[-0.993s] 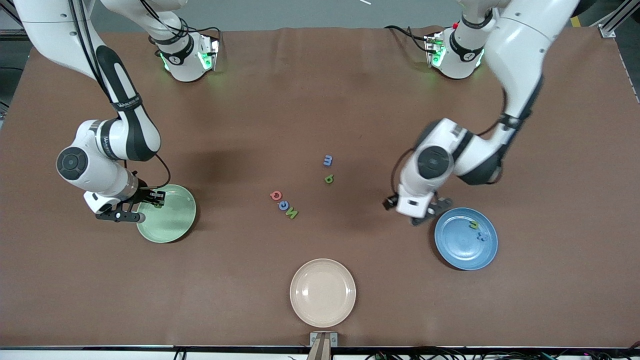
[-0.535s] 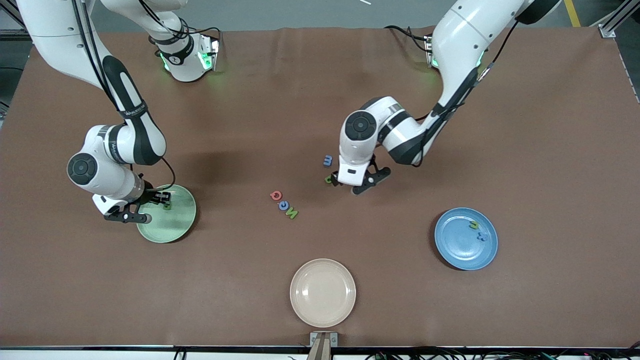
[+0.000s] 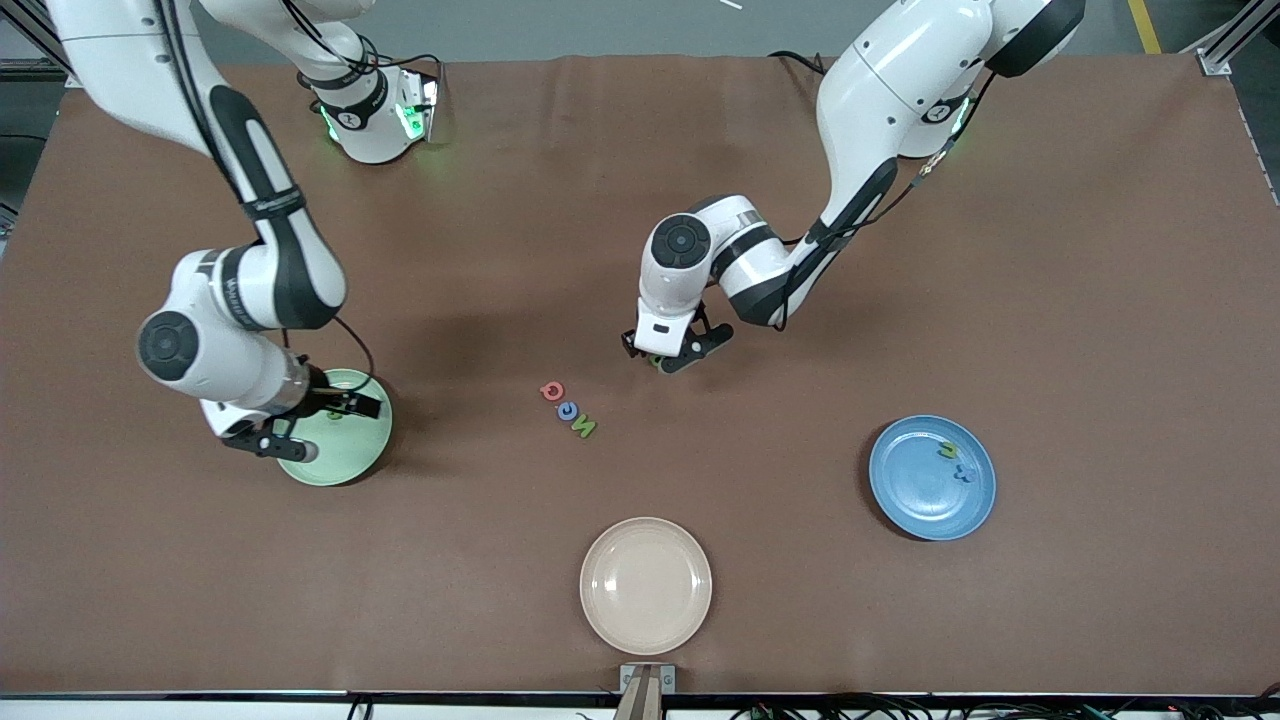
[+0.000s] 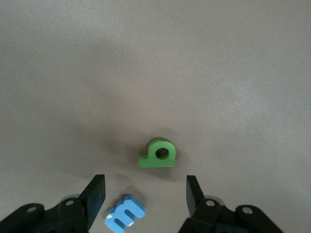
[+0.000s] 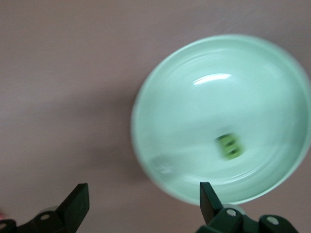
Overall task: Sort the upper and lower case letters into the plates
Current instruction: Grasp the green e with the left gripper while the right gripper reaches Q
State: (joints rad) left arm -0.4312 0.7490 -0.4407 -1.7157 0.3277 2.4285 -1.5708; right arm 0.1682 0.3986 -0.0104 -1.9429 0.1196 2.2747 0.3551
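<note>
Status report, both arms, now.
Left gripper open over the blue m, green letter beside it. Right gripper open over mint plate, green piece in it. Nothing in the way.

Blue letter [image 4: 125,217] reads "m"; red letter [image 3: 551,390] reads "Q".

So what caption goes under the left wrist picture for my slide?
Left gripper open above the brown table, over a blue letter m and green letter.

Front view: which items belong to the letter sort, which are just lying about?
Job:
- mint green plate, one green letter in it
- blue plate, letters in it
- green letter and blue m under left pincer
- red, blue, green letters mid-table
- right pincer, open over mint plate

Lying about:
- cream-beige plate
</note>
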